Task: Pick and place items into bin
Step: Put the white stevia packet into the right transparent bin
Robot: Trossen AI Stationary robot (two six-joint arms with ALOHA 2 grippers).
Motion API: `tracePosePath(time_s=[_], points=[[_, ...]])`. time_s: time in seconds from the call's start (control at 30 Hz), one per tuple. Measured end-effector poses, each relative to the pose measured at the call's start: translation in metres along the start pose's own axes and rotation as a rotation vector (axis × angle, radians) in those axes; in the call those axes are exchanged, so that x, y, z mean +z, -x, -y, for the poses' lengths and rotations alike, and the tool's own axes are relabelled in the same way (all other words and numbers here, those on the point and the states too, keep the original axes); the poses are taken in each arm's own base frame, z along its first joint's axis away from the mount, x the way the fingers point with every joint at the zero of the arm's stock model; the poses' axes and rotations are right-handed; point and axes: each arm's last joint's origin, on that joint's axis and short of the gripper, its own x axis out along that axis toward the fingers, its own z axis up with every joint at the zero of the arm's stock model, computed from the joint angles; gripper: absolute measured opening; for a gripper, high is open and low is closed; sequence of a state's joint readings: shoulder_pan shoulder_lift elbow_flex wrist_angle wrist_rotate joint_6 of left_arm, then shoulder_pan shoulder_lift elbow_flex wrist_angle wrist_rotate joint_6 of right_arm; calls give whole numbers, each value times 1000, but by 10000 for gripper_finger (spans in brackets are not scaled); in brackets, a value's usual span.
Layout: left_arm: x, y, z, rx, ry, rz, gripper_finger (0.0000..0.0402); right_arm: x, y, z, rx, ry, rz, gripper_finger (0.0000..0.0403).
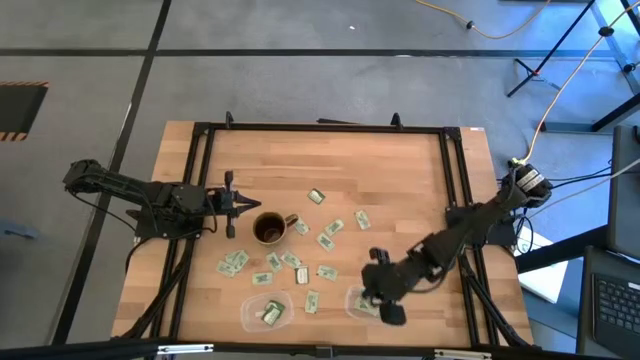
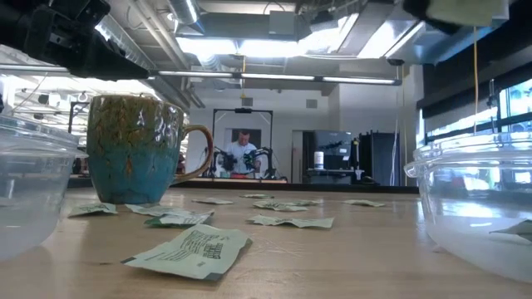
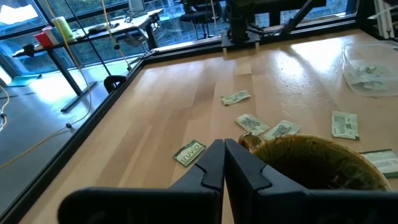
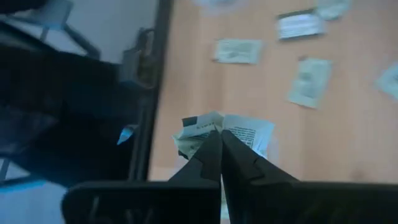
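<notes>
Several pale green and white packets (image 1: 325,241) lie flat on the wooden table around a brown mug (image 1: 270,229). Two clear bins stand near the front edge, one on the left (image 1: 266,311) and one on the right (image 1: 357,300), each with packets inside. My right gripper (image 4: 219,134) is shut on one packet (image 4: 249,133) and hangs over the right bin. My left gripper (image 3: 224,160) is shut and empty, level, just left of the mug (image 3: 314,163). My right gripper pinches one packet between its two fingertips, on a crumpled fold (image 4: 206,129) near the packet's middle. The packet's two halves spread out on either side of the tips. The fingers slant downward, and the packet is lifted clear of the table.
A black frame rail (image 1: 330,127) runs around the table. In the low view the mug (image 2: 137,149) stands at the left behind a bin's wall (image 2: 25,195), and the other bin (image 2: 478,208) fills the right. A person stands far behind the table in the room.
</notes>
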State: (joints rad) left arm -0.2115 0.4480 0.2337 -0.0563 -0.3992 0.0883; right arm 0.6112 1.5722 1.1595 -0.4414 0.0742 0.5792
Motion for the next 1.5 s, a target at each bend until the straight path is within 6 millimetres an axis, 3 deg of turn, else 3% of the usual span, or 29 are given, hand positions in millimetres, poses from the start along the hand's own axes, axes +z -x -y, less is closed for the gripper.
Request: tracePosePath(time_s=[0.13,0.33,0.57,1.5], points=[[0,0,0,0,0,0,8,-11,-17,-8,-6,-26,-45,1],[0,0,0,0,0,0,4,-24,-50,-4,-58,-82,-136,2],[0,0,0,0,0,0,6,-34,-70,0,-87,-111,-205,3],[0,0,0,0,-3,0,4,-38,-72,12,-138,-206,-293,18]])
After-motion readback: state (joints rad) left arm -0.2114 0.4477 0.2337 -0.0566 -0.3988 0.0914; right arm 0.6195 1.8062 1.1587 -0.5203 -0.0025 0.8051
